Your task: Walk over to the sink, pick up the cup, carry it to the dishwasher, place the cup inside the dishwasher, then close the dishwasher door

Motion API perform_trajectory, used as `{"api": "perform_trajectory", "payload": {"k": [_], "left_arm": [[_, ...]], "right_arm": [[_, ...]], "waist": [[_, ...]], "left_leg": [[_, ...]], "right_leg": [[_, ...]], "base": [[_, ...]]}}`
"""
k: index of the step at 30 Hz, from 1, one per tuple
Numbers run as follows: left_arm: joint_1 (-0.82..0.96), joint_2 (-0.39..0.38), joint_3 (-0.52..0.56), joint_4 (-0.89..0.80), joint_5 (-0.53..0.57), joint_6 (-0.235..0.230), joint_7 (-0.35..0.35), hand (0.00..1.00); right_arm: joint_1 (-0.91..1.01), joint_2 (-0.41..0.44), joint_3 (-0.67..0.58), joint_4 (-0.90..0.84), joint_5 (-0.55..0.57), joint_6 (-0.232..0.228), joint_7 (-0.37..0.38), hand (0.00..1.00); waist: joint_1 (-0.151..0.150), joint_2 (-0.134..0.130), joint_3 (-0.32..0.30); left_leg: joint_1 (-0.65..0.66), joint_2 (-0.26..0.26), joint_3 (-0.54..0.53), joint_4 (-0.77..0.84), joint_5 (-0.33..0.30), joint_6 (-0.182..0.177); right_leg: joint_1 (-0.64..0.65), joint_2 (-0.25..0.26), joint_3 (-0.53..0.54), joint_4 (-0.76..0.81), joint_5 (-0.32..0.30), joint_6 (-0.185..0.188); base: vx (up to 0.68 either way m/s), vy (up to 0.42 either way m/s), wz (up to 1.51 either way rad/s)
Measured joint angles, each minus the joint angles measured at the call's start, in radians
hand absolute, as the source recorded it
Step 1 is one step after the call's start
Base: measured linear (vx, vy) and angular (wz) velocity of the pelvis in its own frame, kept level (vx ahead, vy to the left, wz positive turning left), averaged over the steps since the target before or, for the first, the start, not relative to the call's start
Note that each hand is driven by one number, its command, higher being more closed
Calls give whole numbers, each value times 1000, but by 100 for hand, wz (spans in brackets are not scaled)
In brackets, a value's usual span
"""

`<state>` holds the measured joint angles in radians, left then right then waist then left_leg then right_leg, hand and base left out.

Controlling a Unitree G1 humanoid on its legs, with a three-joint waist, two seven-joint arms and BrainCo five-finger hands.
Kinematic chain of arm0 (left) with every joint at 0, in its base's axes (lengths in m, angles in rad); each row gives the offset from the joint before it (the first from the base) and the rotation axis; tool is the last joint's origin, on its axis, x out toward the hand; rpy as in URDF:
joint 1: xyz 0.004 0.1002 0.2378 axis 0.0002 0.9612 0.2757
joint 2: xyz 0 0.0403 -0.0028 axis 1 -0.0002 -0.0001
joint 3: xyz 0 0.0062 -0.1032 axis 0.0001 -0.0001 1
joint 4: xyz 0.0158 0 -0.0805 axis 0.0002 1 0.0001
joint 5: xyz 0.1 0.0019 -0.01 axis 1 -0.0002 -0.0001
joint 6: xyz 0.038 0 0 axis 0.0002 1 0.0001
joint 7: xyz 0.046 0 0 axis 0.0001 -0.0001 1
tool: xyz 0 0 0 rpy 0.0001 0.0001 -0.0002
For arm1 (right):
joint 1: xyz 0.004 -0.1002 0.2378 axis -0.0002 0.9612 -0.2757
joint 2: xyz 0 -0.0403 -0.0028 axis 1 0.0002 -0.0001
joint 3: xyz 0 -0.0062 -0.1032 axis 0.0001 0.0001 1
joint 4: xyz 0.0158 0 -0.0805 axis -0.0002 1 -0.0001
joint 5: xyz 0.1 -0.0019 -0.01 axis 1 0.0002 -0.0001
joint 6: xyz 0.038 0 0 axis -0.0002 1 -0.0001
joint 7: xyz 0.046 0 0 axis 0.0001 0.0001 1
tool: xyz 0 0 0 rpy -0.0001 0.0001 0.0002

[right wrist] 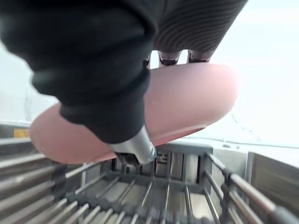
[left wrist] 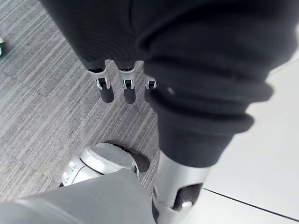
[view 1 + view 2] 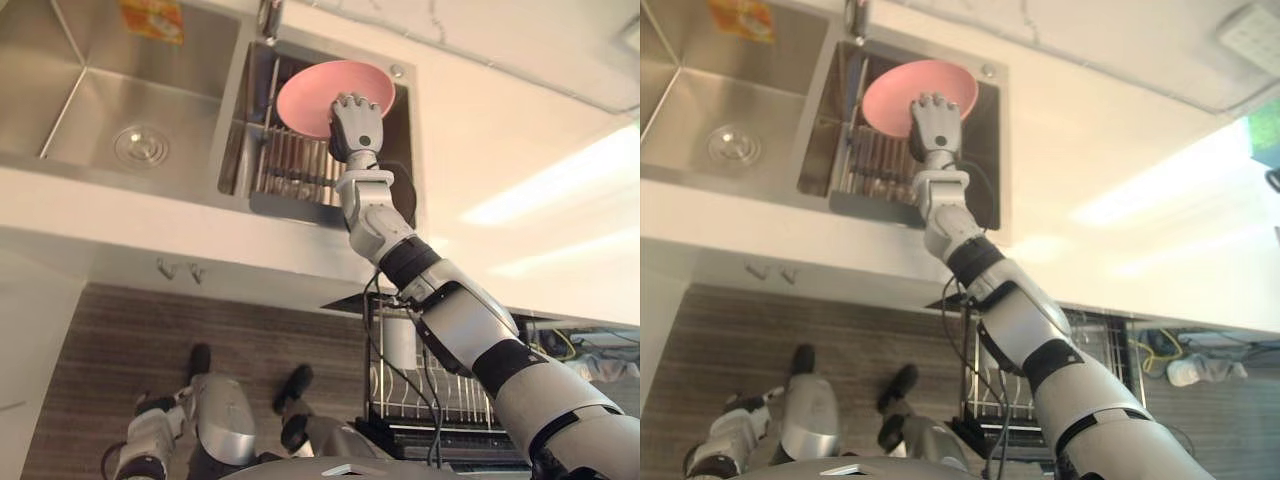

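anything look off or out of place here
The right hand grips a shallow pink dish, not a cup, tilted on edge above the wire rack in the sink's right basin. Nothing looks spilled or broken. The left hand hangs open over the floor.

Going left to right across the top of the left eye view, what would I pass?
Round steel drain in the large steel sink basin → steel tap → pink round dish, gripped by the right hand → white countertop.
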<state>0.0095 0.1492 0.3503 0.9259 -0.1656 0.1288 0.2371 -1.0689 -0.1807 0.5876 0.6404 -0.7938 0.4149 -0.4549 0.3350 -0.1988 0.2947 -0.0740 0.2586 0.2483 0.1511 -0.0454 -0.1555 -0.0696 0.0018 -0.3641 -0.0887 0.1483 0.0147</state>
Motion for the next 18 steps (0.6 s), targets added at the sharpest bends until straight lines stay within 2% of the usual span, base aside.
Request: {"api": "perform_trajectory", "payload": {"k": [2, 7, 12, 15, 18], "left_arm": [[30, -1, 0, 8, 16, -13, 0, 0], [53, -3, 1, 11, 39, -35, -2, 0], [67, -11, 1, 44, 54, -55, -4, 0], [85, -15, 1, 48, 57, -68, -6, 0], [91, -15, 1, 49, 73, -79, -14, 0]], "right_arm": [[39, -14, 31, -42, -25, -30, 11, 100], [71, -31, 60, -104, -37, -73, 38, 100], [99, -76, 71, -218, -34, -109, 43, 100], [147, -115, 66, -322, -11, -119, 43, 100], [205, -160, -12, -422, 53, -129, 42, 100]], "waist": [[-23, 4, -50], [-66, 20, -78], [-117, 49, -116], [-147, 73, -149], [-181, 91, -167]], "left_leg": [[16, -4, 1, -13, 0, 0], [62, -14, 15, -37, 4, 1], [95, -31, 37, -78, 18, 6], [119, -39, 55, -106, 28, 8], [131, -46, 62, -122, 33, 13]], "right_leg": [[5, -1, 3, 0, -2, -5], [30, -4, 20, 0, -2, -9], [31, -15, 28, 0, -3, -12], [31, -17, 41, 0, -1, -14], [31, -19, 53, 0, 3, -14]], "base": [[52, 11, -12], [3, 12, -9], [-16, 13, -7], [15, 21, -14], [14, 19, -11]]}}
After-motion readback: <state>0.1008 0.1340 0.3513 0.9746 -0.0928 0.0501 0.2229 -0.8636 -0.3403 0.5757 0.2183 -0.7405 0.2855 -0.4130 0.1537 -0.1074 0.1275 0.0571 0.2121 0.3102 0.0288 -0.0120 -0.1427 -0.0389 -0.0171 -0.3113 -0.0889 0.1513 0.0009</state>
